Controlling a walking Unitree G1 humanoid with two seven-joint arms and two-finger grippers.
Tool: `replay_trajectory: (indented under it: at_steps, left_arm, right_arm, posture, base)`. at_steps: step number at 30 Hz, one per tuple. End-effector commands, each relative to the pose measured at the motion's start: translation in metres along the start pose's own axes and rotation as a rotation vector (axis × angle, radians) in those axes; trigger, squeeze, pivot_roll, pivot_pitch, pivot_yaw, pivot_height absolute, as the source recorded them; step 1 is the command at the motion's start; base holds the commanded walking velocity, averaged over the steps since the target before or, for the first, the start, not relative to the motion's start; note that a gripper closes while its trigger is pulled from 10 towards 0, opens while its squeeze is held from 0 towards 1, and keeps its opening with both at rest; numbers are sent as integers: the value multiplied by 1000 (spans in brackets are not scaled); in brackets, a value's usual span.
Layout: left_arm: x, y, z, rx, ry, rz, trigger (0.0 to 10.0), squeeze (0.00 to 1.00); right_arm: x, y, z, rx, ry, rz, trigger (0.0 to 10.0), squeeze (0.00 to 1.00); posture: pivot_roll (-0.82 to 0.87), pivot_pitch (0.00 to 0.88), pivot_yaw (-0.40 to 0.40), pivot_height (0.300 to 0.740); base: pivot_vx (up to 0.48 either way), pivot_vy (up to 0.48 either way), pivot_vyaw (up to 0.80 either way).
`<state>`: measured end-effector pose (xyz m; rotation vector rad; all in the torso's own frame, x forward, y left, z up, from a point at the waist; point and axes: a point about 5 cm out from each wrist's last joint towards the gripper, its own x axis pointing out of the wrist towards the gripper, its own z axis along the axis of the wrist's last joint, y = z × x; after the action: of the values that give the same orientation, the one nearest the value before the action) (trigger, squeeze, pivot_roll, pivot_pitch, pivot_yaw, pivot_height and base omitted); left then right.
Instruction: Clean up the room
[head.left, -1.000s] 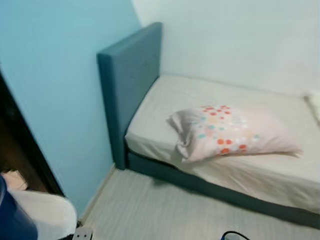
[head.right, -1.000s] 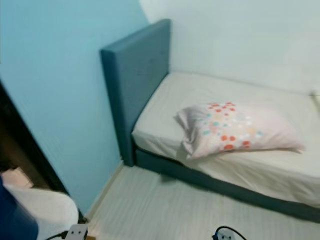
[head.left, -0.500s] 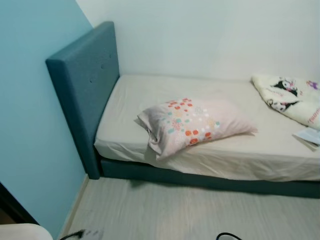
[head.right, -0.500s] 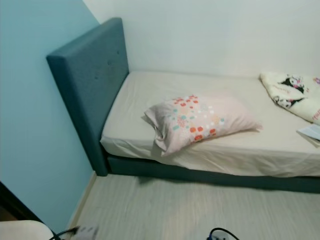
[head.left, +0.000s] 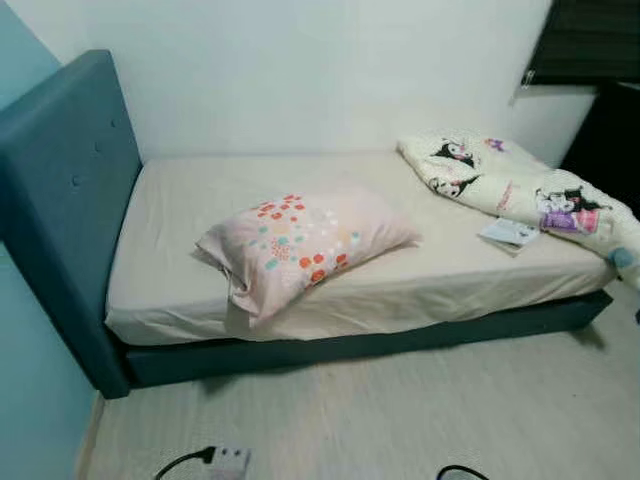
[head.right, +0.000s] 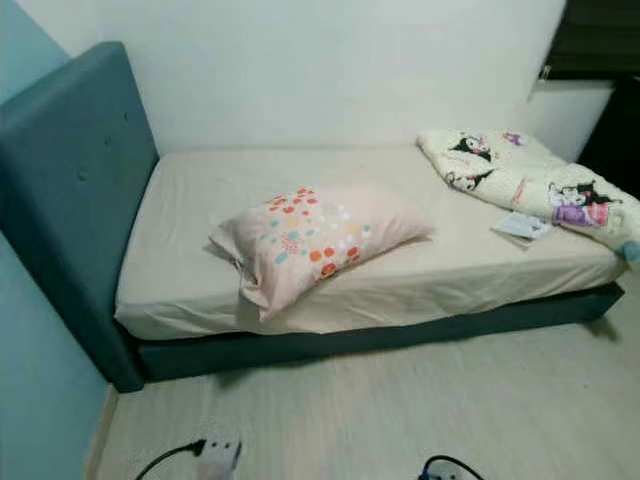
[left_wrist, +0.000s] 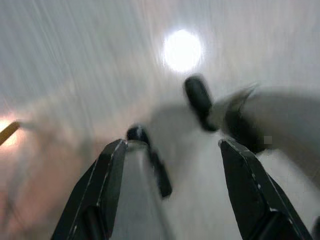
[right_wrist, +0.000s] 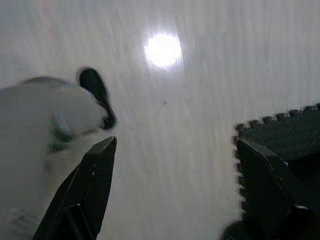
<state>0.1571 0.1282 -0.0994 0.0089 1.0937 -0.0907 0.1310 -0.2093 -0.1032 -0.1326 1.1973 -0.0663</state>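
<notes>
A single bed (head.left: 170, 290) with a teal headboard (head.left: 55, 200) and a beige sheet stands against the white wall. On it lies a pale pillow (head.left: 300, 240) with coloured dots, set askew near the front edge. A crumpled cartoon-print blanket (head.left: 510, 185) is heaped at the bed's foot, with a small paper (head.left: 508, 232) beside it. My left gripper (left_wrist: 172, 165) hangs open over the pale floor. My right gripper (right_wrist: 175, 165) hangs open over the floor too, near a dark foam mat (right_wrist: 285, 135).
A white part of my arm with a black cable shows above the wood floor in front of the bed. Another black cable (head.right: 450, 466) curls at the bottom edge. A dark window blind (head.left: 590, 40) and dark furniture (head.left: 605, 135) stand at the right.
The camera has swung to the right: the dark doorway and most of the blue wall have left the view, and the whole bed with the blanket at its foot has come in.
</notes>
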Motion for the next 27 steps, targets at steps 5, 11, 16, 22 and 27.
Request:
replay_trajectory:
  at_steps: [5, 11, 16, 22, 27]
  left_arm:
    - [0, 9, 0, 35, -4, 9, 10000, 0]
    - [-1, 12, -1, 41, -4, 4, 10000, 0]
    - [-1, 12, -1, 39, -9, 2, 10000, 0]
    - [-1, 13, -2, 30, -16, 2, 10000, 0]
    - [-1, 14, -3, 28, -14, 4, 10000, 0]
  right_arm:
    - [0, -1, 6, -11, -5, -4, 10000, 0]
    - [1, 4, 17, -23, -21, 0, 10000, 0]
    - [1, 0, 12, -33, -13, -5, 10000, 0]
    - [0, -4, 4, -33, 0, -11, 10000, 0]
    - [0, -3, 4, -36, 7, -8, 10000, 0]
  posture:
    - [-44, 0, -43, 740]
    - [-48, 0, -42, 740]
    - [-49, 0, -42, 740]
    - [-47, 0, -41, 740]
    - [-47, 0, -40, 740]
  base:
    - [350, 0, 0]
    - [373, 0, 0]
    - [384, 0, 0]
    - [391, 0, 0]
    - [391, 0, -458]
